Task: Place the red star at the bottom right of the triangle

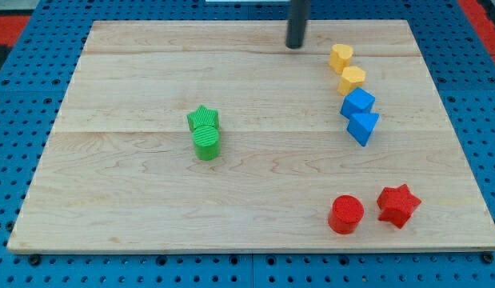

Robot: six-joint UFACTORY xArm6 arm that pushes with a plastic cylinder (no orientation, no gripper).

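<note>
Eight blocks on the board [111, 200]: two green at centre-left, two yellow and two blue far right, one red cylinder [345, 214] and one red star [399, 205] near right, below the blue triangle [363, 126]. My tip [294, 46] stands far, left of the yellows; it has no pincer.

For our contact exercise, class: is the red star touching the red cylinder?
Apart. The camera view shows a strip of bare wood between the red star and the red cylinder.

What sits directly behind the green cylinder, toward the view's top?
A green star touches the green cylinder from behind. The cylinder covers the star's lower edge.
</note>
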